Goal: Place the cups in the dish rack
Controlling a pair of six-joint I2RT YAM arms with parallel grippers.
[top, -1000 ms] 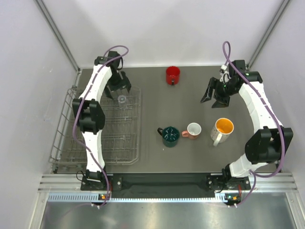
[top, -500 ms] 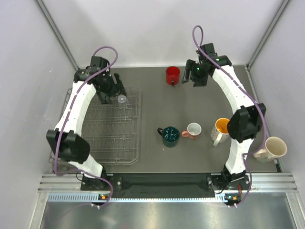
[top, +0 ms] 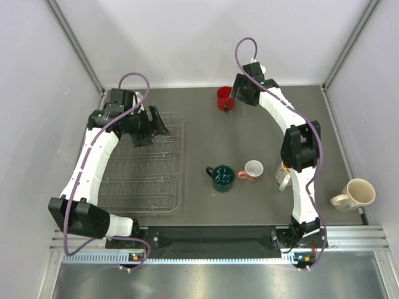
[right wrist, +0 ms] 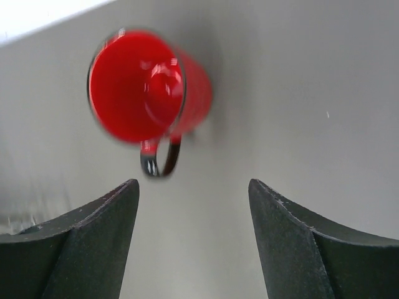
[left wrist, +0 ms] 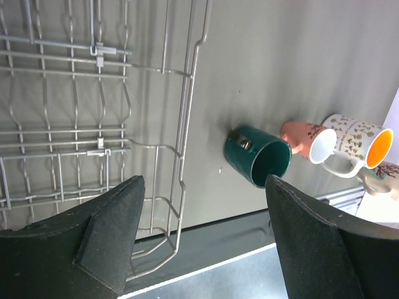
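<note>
The red mug [top: 225,98] stands at the far middle of the table. My right gripper [top: 240,93] is open just to its right; in the right wrist view the red mug [right wrist: 146,96] lies ahead of the open gripper [right wrist: 192,184], not between the fingers. My left gripper [top: 153,126] is open and empty above the far right part of the dish rack [top: 143,180]. The dark green mug [top: 222,177], the pink mug [top: 252,170] and the white mug with orange inside [top: 280,177] stand mid-table. A tan cup [top: 356,193] stands at the right. The clear glass is hidden.
The left wrist view shows the rack's wire side [left wrist: 187,112], the green mug [left wrist: 259,156], the pink mug [left wrist: 305,140] and the white mug [left wrist: 358,140] past my open gripper [left wrist: 204,180]. Grey walls enclose the table. The right arm crosses over the white mug.
My right arm has swung from the right side to the far middle beside the red mug. The tan cup now shows at the right. My left gripper has shifted and covers the glass.
</note>
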